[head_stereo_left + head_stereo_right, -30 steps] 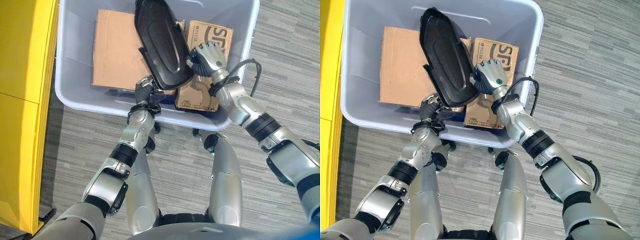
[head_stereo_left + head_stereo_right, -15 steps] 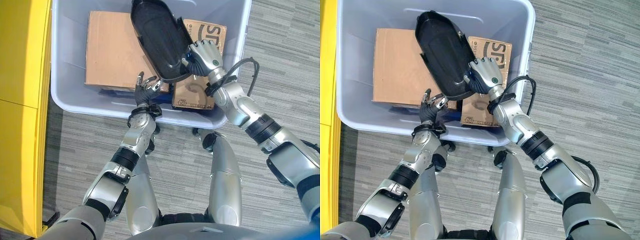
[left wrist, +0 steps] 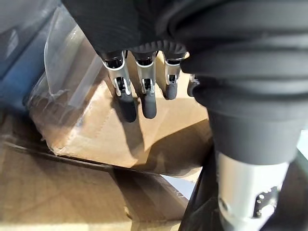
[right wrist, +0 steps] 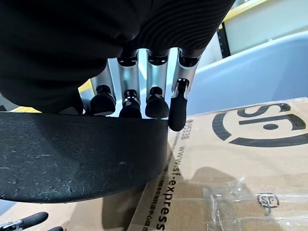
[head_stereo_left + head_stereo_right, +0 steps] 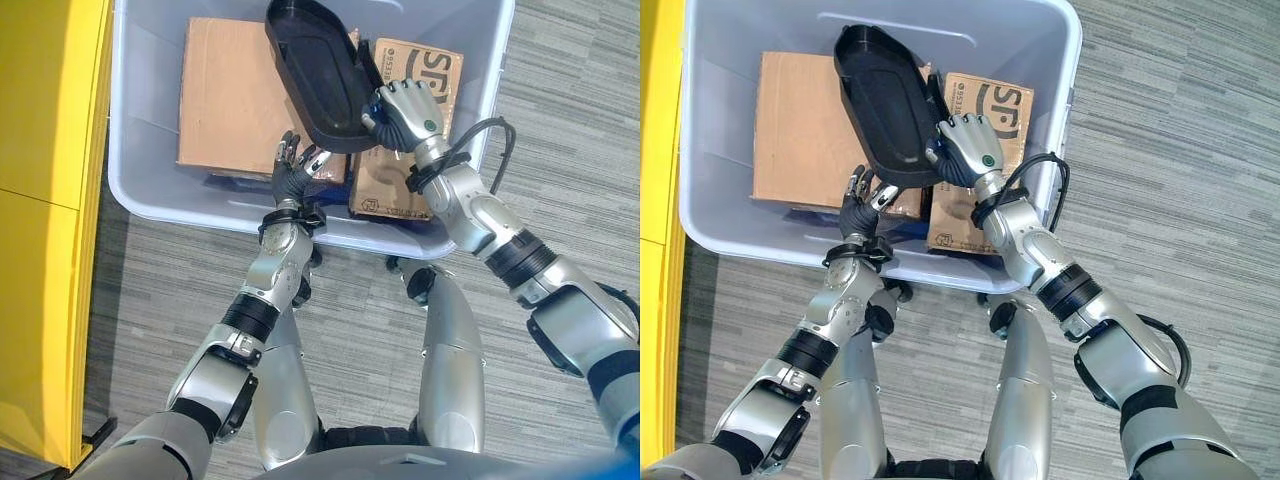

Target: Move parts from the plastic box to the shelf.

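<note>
A long black oval plastic part (image 5: 315, 70) tilts over the cardboard boxes inside the pale grey plastic box (image 5: 150, 205). My right hand (image 5: 405, 112) is shut on its near right edge. In the right wrist view the fingers (image 4: 156, 103) curl over the part's rim (image 4: 77, 154). My left hand (image 5: 292, 175) is open just under the part's near end, fingers spread, not touching it. Its straight fingers (image 3: 144, 91) hover above a cardboard box (image 3: 96, 130) with clear wrap on it.
A plain cardboard box (image 5: 235, 95) lies on the left of the plastic box and a printed one (image 5: 400, 185) on the right. A yellow shelf (image 5: 45, 200) stands along the left. Grey striped floor (image 5: 560, 120) lies to the right.
My left hand has let go of the part's near end and opened. The right hand alone now holds the part, which has swung farther back over the box.
</note>
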